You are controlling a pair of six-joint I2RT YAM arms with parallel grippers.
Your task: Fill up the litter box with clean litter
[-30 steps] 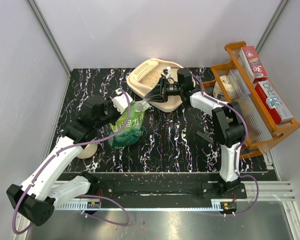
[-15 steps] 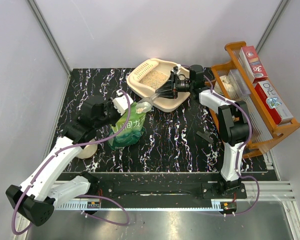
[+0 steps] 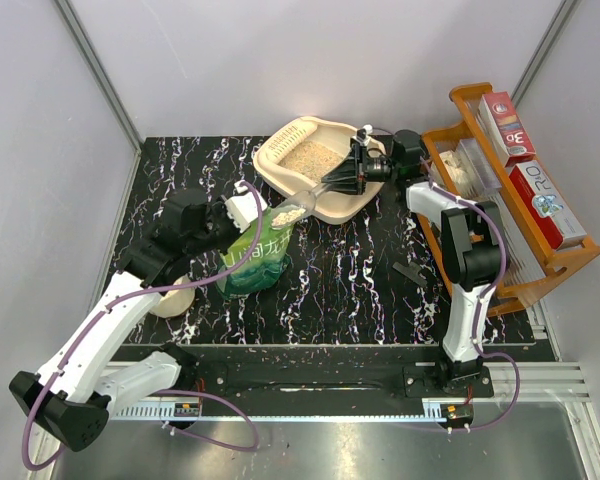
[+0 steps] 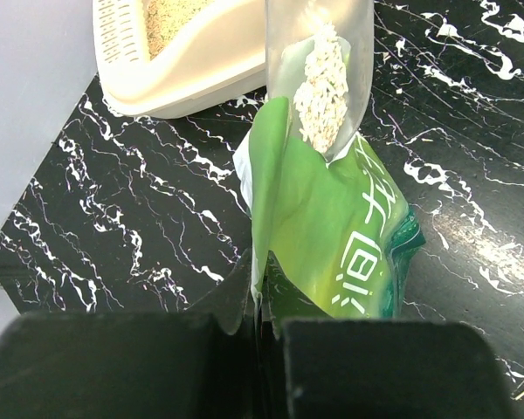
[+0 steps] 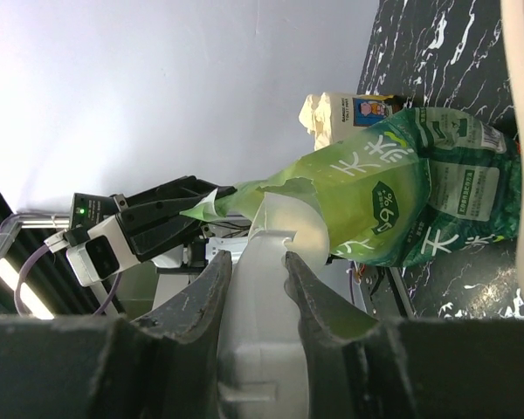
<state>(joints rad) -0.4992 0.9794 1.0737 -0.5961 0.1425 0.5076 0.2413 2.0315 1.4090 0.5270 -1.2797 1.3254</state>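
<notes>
The cream litter box (image 3: 335, 212) stands at the back of the table, with clean litter (image 3: 305, 158) lying in it. My right gripper (image 3: 352, 172) is shut on the handle of a translucent scoop (image 3: 298, 205). The scoop (image 4: 319, 52) carries a heap of clean litter (image 4: 321, 87) just above the mouth of the green bag (image 4: 323, 236). My left gripper (image 4: 260, 279) is shut on the bag's top edge and holds it up. In the right wrist view the scoop (image 5: 288, 223) sits between my right gripper's (image 5: 258, 266) jaws, with the bag (image 5: 393, 201) beyond it.
An orange wooden rack (image 3: 510, 200) with boxes stands at the right edge. A cream tape roll (image 3: 170, 300) lies under the left arm. A small black part (image 3: 410, 272) lies near the right arm. A white carton (image 5: 341, 113) stands behind the bag.
My right gripper has drawn back to the right, pulling the loaded scoop out of the bag's mouth. The left gripper and the bag have stayed put.
</notes>
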